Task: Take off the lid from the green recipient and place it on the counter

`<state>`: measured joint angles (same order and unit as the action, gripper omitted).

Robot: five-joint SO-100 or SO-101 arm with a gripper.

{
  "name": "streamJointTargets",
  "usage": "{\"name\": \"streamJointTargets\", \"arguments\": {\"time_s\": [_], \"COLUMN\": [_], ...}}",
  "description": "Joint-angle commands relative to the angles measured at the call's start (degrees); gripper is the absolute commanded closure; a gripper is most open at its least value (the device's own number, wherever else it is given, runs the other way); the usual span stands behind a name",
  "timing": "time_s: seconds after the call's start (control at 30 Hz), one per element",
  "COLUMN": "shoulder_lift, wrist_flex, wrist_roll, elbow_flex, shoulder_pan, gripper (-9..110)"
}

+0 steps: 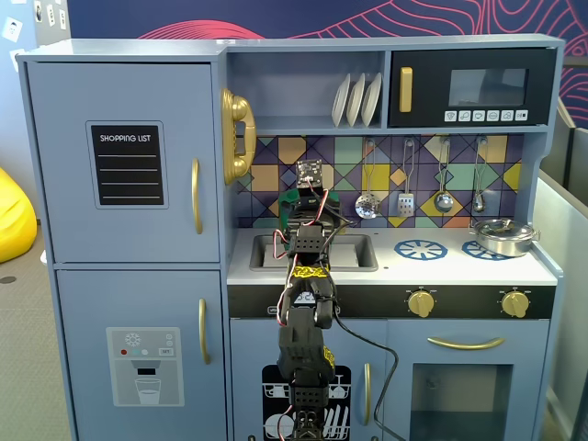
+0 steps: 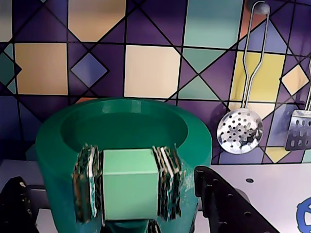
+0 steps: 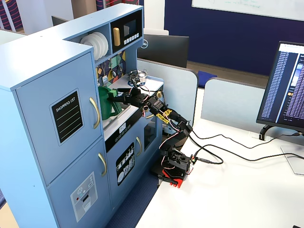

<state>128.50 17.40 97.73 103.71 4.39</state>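
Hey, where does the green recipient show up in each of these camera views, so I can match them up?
A fixed view: the green recipient is just right of centre, behind the arm, mostly hidden, above the sink.
Wrist view: it fills the lower left, with the gripper at the light green tab on its rim.
Another fixed view: left of centre, at the counter's near end.
Shared landmark: the coloured tile backsplash.

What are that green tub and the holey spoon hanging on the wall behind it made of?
The green recipient looks like moulded plastic: thick rounded rim, even dark-green colour, soft sheen. Its lighter green tab seems plastic too, matte. The perforated spoon looks like polished metal, probably steel: bright mirror-like glints and a thin wire handle.
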Motion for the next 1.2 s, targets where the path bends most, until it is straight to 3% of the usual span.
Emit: {"name": "streamJointTargets", "arguments": {"time_s": [0.0,0.7,0.9,1.17], "shoulder_lift": [-0.97,-5.63,-5.98,-5.45], "wrist_flex": [-2.02,0.18,1.58,-0.79], "wrist_roll": [0.44,-1.41,0.62,-0.35], "elbow_flex": [-5.36,-8.79,-8.96,-10.46], "shoulder_pan": [-0.53,-0.7,-1.23,-2.2], "gripper": [65,73,101,101]}}
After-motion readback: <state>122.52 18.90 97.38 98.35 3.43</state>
